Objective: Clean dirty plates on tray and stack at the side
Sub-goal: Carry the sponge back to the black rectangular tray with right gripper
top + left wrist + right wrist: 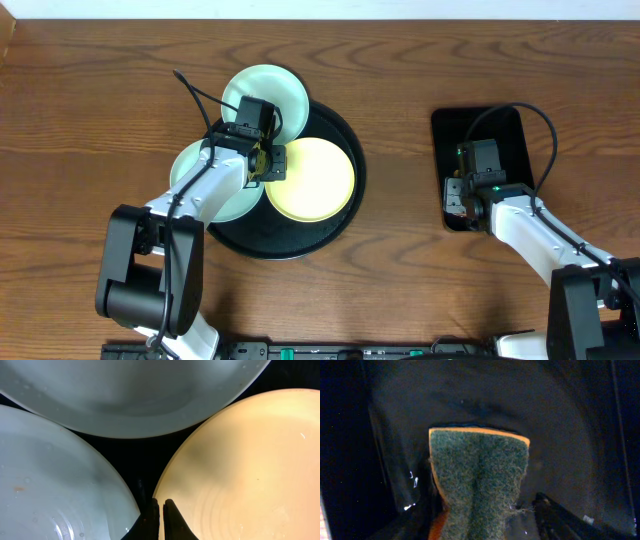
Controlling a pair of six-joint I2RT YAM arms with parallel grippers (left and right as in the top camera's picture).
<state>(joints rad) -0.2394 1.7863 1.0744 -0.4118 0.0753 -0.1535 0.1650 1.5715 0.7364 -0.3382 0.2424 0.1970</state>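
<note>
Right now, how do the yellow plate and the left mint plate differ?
Colour: yellow plate is pale yellow, left mint plate pale green. Dirt: the mint one shows a small reddish smear; the yellow shows none clearly. Position: yellow lies within the tray; mint overhangs its left rim. Both round, plain, face up.

Brown wooden table carries a round black tray and a rectangular black tray

- small black rectangular tray — glossy, with a low rim.
- sponge — inside the rectangular tray, green scouring face showing, orange layer at its edges, creased down its middle.
- wooden table under the rectangular tray, dark brown grain.
</note>
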